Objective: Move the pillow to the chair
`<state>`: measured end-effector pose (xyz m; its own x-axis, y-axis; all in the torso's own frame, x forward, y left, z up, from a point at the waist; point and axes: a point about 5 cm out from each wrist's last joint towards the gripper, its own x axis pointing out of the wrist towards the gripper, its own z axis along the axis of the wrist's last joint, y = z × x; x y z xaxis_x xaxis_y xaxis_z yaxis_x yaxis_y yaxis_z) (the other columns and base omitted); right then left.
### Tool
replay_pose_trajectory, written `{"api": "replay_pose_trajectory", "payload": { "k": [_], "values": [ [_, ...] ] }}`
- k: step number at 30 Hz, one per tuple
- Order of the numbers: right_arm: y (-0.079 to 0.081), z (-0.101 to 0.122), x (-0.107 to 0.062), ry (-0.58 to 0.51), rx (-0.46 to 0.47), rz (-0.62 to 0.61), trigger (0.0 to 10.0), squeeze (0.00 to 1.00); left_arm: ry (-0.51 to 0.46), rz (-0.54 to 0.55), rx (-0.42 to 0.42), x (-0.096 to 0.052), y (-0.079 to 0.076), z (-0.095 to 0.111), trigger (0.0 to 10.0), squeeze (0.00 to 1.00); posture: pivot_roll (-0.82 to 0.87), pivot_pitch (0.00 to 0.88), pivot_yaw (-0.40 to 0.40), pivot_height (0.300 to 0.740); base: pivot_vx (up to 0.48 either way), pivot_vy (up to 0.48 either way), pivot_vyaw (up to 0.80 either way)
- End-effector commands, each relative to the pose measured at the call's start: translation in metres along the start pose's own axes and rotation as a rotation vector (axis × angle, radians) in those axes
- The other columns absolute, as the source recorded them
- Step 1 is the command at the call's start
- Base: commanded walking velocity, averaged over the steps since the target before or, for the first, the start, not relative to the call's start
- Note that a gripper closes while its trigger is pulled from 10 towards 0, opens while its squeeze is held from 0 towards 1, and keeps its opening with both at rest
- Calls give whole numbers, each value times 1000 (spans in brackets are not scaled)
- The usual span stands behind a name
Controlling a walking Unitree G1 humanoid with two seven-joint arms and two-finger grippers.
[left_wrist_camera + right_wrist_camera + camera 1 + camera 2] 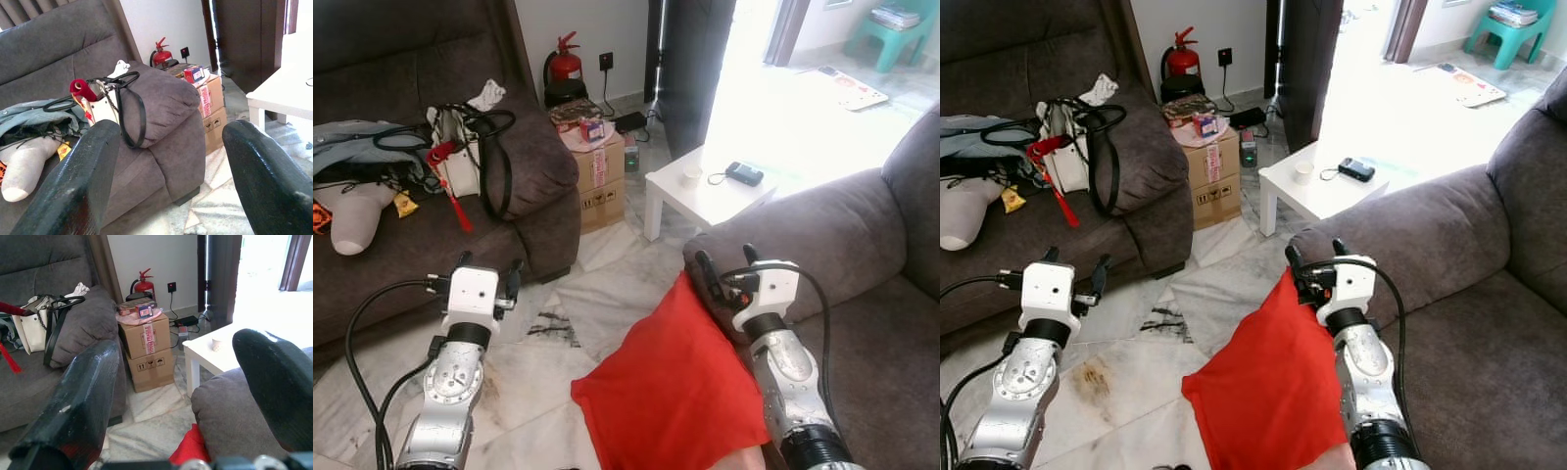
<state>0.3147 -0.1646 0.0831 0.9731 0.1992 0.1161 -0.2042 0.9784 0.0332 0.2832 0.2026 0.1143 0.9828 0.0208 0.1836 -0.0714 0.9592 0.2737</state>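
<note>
A white handbag (460,147) sits on the dark sofa (524,157) at far left. The left pincer (487,271) hovers over the marble floor (597,284), fingers spread and holding nothing. The red pillow (671,387) (its top corner just beside the right pincer) hangs against the right arm, above the floor. The right pincer (724,262) stands released beside the grey chair (842,235), before the white counter (705,191)

Left arm: silver, raised forward, forearm angled up.
Left end effector (489,266): black fingers spread apart, holding nothing.
Right arm: silver, raised forward at similar height.
Right end effector (726,258): fingers parted, nothing between them.
</note>
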Motion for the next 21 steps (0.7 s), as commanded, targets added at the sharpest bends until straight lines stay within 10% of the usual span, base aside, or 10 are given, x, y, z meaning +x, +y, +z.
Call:
{"api": "replay_pose_trajectory", "payload": {
  "k": [1,21],
  "values": [
    [1,-2,2,20,5,3,10000,0,21,11,-5,0,1,-4,10000,0,87,111,21,740,0,0,0],
    [3,-4,2,39,11,16,10000,0,23,14,-5,0,-1,-4,10000,0,86,113,14,676,0,0,0]
  ]
}}
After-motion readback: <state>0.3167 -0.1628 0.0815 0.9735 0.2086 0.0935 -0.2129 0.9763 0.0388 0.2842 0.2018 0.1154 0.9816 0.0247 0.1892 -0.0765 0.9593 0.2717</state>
